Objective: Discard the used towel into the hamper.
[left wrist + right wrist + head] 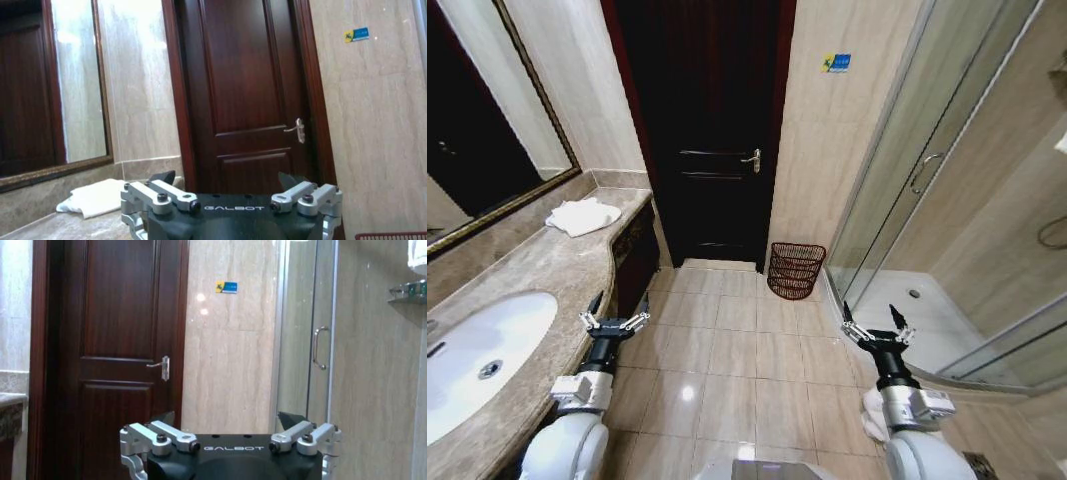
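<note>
Standing by the door, hamper point(795, 270) holds nothing — towel point(583, 215) on counter point(537, 268)

Marble table point(547, 265) along the left wall: white basin point(482, 355) sunk into the near end, folded white towel point(583, 215) lying on the far end by the mirror. Floor point(727, 350) is glossy beige tile; hamper point(795, 270) stands on it at the far wall, between the dark door and the shower glass, well apart from the table.
</note>
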You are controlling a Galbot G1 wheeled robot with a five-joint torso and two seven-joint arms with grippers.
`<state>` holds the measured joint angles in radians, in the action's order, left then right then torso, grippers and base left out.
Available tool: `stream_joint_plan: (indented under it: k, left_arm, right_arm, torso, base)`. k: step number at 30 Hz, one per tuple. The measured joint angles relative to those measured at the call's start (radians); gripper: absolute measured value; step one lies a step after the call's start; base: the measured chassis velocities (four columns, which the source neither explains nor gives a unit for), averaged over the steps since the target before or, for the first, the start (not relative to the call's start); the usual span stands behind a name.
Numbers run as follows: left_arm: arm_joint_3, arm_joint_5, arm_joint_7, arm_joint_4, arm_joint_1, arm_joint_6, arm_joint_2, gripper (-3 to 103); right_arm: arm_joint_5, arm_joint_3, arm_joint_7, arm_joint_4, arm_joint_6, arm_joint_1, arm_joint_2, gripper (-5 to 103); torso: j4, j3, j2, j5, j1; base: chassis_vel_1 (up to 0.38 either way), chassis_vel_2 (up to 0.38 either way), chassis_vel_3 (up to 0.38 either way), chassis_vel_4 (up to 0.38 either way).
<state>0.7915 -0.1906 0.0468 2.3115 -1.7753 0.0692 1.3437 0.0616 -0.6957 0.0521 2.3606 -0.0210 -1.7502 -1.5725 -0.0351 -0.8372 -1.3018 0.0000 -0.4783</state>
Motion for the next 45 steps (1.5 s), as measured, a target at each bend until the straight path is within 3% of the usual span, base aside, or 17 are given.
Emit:
stream_joint_plan:
  k: [31,45]
  left_arm:
    - [0.011,-0.01,0.003,-0.01,-0.011,-0.002,0.001,100]
    - [0.01,-0.004,0.015,-0.037,-0.014,0.048,0.003,100]
  right_arm:
    - [-0.014,0.006,0.001,-0.016,0.008,0.004,-0.001,100]
    - [-0.015,0.007,0.001,-0.028,0.021,0.006,-0.005,100]
  torso:
    - [0.0,0.0,0.0,0.0,0.0]
    - [0.0003,0.0,0.0,0.0,0.0]
  base:
    - [-0.064,0.09,0.086,-0.062]
    - [-0.063,0.129,0.131,-0.064]
